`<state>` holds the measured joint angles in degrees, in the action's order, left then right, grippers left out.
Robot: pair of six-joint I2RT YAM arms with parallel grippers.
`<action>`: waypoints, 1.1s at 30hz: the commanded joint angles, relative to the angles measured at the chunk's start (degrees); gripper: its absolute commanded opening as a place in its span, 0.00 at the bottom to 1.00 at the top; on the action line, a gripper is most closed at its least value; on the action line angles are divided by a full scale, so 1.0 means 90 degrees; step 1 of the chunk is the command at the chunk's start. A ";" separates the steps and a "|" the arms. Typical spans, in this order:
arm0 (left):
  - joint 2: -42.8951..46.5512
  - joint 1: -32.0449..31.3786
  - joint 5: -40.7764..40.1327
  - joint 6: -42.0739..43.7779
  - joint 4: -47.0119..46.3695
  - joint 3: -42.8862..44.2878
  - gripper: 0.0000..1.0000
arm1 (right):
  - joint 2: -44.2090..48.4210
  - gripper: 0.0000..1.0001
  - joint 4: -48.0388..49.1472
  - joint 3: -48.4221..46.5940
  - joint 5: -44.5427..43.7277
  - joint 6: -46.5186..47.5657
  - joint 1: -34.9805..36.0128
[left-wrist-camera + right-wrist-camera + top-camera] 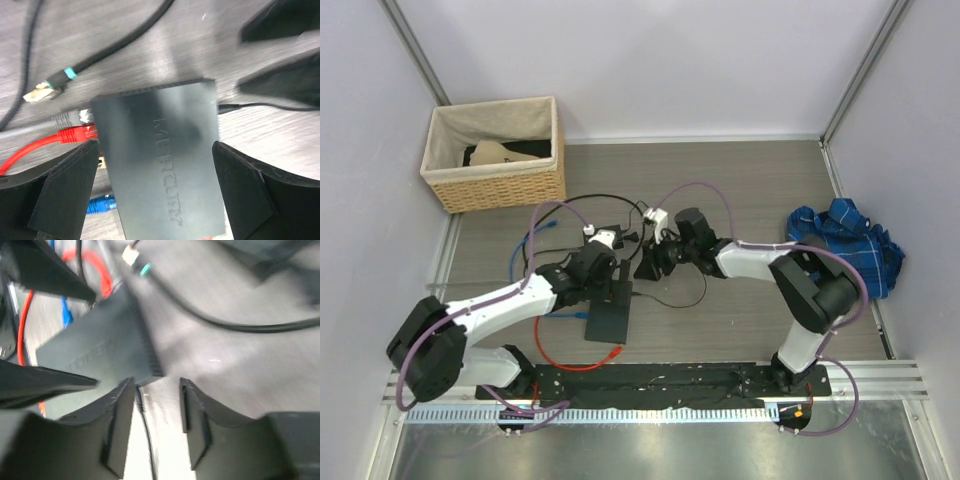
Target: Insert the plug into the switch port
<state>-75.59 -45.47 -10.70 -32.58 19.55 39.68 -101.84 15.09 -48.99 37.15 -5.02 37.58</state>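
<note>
The switch [608,322] is a flat dark grey box lying on the table; it also shows in the left wrist view [160,165] and the right wrist view [100,347]. My left gripper [618,287] [155,150] is open, with one finger on each side of the switch. Red [75,134], grey [67,119] and blue [100,204] plugs lie at its left edge. A loose plug with a teal band [47,90] [134,256] lies beyond it. My right gripper [648,265] [157,387] is open and low at the switch's far corner, with a thin black cord [145,425] between its fingers.
A wicker basket [495,155] stands at the back left. A blue cloth [845,245] lies at the right. A red cable [570,362] loops near the front rail, and black cables and a black adapter lie behind the grippers.
</note>
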 commanded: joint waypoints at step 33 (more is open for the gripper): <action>0.6894 0.1625 -0.3255 0.2624 0.1325 0.2759 1.00 | 0.7693 1.00 -0.4743 -0.1568 -0.7984 -0.0917 -0.2399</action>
<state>-15.90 -30.98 -42.63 -13.85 37.21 65.93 -32.84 -26.52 -61.34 -31.97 -13.74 15.79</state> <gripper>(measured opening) 0.997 0.995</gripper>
